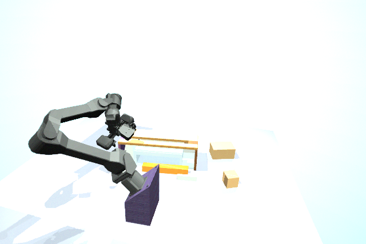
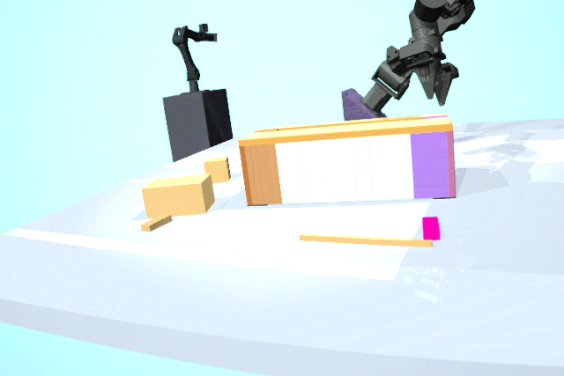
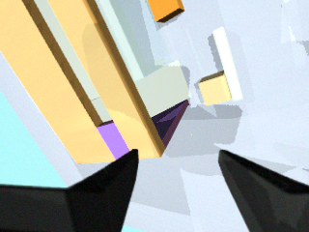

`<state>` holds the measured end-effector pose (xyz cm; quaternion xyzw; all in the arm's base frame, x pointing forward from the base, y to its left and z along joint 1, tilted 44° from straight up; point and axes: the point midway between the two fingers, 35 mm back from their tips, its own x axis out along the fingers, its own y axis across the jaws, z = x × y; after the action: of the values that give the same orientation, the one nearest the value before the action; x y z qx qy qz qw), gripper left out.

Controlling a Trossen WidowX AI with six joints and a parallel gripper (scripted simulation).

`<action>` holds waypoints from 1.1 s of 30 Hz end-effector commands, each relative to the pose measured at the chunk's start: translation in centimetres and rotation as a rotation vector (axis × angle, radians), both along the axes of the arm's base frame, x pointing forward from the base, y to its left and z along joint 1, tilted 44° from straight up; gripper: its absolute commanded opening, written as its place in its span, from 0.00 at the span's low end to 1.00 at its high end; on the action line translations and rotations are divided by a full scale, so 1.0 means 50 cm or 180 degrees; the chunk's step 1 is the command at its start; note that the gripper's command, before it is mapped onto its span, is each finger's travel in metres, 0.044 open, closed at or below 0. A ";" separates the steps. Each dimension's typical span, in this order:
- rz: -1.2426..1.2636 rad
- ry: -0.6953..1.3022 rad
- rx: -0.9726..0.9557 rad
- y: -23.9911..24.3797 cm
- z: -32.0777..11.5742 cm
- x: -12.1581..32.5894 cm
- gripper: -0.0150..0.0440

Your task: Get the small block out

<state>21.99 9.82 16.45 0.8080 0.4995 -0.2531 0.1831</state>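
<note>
The box (image 1: 159,146) (image 2: 345,132) (image 3: 92,48) stands upright, with tan top rails, a purple end (image 2: 430,165) (image 3: 113,140) and a brown end (image 2: 262,173). Pale surfaces show inside; I cannot make out a block on the shelf. A small tan block (image 3: 214,92) lies on the table outside the clear front near the purple end, against a white bar (image 3: 227,63). I cannot tell whether it is the shelf's block. The arm may hide it in the top view. My gripper (image 2: 435,101) (image 3: 178,155) is open and empty, above the box's purple end.
An orange bar (image 1: 165,168) (image 3: 166,10) lies before the box. Two larger tan blocks (image 1: 222,150) (image 1: 230,179) stand beyond the brown end. A thin tan strip (image 2: 364,240) and magenta piece (image 2: 431,228) lie behind the box. Another arm's dark pedestal (image 2: 186,126) stands farther off.
</note>
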 end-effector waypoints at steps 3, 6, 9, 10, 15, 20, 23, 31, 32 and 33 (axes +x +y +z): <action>0.2056 -0.2245 -0.1217 0.035 -0.044 -0.007 0.74; 0.2364 -0.2597 -0.1391 0.039 -0.048 -0.008 0.74; 0.2682 -0.2957 -0.1567 0.045 -0.053 -0.008 0.74; 0.2784 -0.3076 -0.1625 0.046 -0.055 -0.008 0.74; 0.3294 -0.3667 -0.1908 0.053 -0.061 -0.009 0.74; 0.3831 -0.4294 -0.2196 0.064 -0.066 -0.013 0.74; 0.4137 -0.4657 -0.2373 0.069 -0.070 -0.013 0.74; 0.4939 -0.5611 -0.2833 0.077 -0.079 -0.015 0.74; 0.5037 -0.5728 -0.2889 0.078 -0.080 -0.015 0.74; 0.5135 -0.5845 -0.2945 0.079 -0.082 -0.015 0.74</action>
<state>22.04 12.53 14.55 0.3698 0.5266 0.2206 0.7330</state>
